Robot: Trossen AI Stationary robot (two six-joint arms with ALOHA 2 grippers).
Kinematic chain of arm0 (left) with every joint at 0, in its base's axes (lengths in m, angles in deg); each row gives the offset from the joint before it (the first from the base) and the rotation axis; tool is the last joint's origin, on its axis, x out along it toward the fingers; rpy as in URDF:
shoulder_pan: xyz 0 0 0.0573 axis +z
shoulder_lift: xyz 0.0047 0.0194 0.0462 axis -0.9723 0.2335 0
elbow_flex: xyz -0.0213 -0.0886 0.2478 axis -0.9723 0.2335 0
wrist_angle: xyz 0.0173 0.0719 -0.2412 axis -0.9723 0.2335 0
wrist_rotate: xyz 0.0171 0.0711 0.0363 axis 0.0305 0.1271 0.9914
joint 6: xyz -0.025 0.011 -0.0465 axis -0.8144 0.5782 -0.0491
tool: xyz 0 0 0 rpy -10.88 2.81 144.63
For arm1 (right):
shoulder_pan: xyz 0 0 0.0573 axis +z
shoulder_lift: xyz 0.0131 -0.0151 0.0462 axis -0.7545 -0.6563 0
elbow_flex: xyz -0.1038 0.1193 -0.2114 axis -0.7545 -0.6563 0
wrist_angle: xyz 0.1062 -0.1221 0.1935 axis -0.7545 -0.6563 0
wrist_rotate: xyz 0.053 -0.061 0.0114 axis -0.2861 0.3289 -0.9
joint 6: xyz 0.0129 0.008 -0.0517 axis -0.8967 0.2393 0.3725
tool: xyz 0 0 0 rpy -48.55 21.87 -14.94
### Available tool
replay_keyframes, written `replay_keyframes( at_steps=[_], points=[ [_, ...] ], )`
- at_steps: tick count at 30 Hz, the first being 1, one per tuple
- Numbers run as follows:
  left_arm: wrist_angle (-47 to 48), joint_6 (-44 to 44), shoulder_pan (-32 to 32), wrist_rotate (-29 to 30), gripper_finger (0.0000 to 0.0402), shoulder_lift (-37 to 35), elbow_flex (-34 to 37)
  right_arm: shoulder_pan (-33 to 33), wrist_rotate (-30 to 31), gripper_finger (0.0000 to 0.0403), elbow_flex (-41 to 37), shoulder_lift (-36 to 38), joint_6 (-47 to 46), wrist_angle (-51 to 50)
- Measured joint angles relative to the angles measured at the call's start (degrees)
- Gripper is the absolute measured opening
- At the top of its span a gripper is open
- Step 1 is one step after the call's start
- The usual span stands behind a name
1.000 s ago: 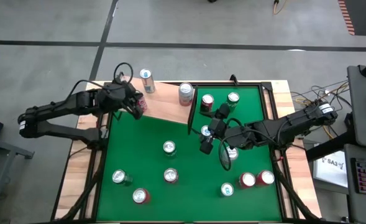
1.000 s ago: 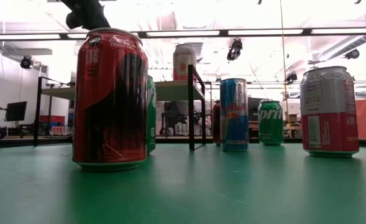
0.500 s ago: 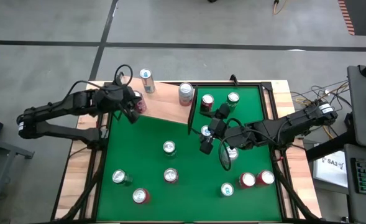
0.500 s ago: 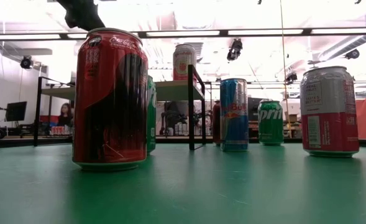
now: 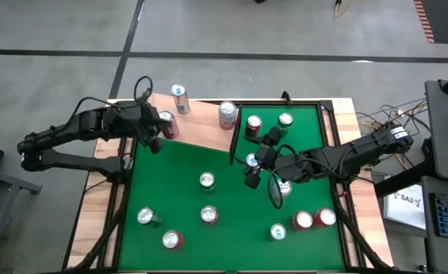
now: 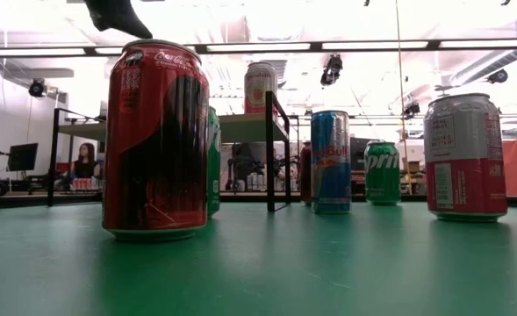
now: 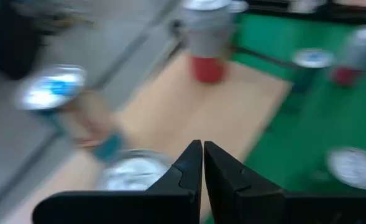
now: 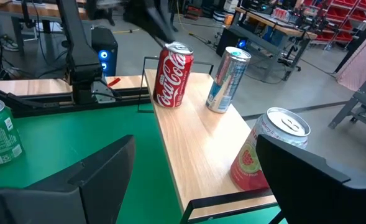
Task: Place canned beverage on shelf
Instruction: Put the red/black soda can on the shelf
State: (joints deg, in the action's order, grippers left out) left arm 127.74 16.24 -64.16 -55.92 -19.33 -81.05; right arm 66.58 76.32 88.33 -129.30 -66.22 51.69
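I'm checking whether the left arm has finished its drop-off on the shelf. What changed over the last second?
The left pincer, shut and empty, has drawn back off the shelf toward the green table, away from the red cola can standing there. That can, the other two on the shelf, and the open right pincer did not move.

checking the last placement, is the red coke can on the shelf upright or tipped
Upright. The right wrist view shows the red coke can standing on its base on the shelf, top rim up; the shut left gripper is beside it.
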Motion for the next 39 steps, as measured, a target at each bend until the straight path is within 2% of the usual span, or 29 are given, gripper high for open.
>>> replay_keyframes(
  at_steps=[3, 5, 8, 14, 16, 29, 34, 39],
  points=[
    [0.34, -1.53, -0.76, -6.50, 0.0000, 0.45, 0.88, 0.00, -0.01, 0.0325, -0.38, 0.00, -0.40, -0.11],
    [0.83, -2.62, -1.77, -6.98, 0.0000, 0.94, 1.80, 0.00, -0.05, 0.0325, -0.63, 0.00, -0.48, -0.17],
    [2.49, -4.73, -2.69, -4.39, 0.0000, 1.63, 2.96, 0.00, -0.03, 0.0325, -0.79, 0.00, -0.51, -0.09],
    [6.61, -7.90, -2.90, 7.94, 0.0000, 2.67, 3.11, 0.00, -0.03, 0.0325, -0.90, 0.00, -0.51, -0.10],
    [7.54, -8.52, -2.87, 9.97, 0.0000, 2.57, 3.11, 0.00, -0.03, 0.0325, -0.90, 0.00, -0.51, -0.10],
    [11.58, -11.88, -2.86, 15.51, 0.0000, 1.04, 3.11, 0.00, -0.03, 0.0325, -1.09, 0.00, -0.88, -0.13],
    [10.87, -13.58, -2.92, 14.05, 0.0000, 0.50, 2.99, 0.00, -0.03, 0.0325, -1.09, 0.00, -0.53, -0.17],
    [6.10, -13.90, -2.95, 13.55, 0.0000, 0.72, 1.95, 0.00, -0.03, 0.0325, -1.09, 0.00, -0.33, -0.20]
  ],
)
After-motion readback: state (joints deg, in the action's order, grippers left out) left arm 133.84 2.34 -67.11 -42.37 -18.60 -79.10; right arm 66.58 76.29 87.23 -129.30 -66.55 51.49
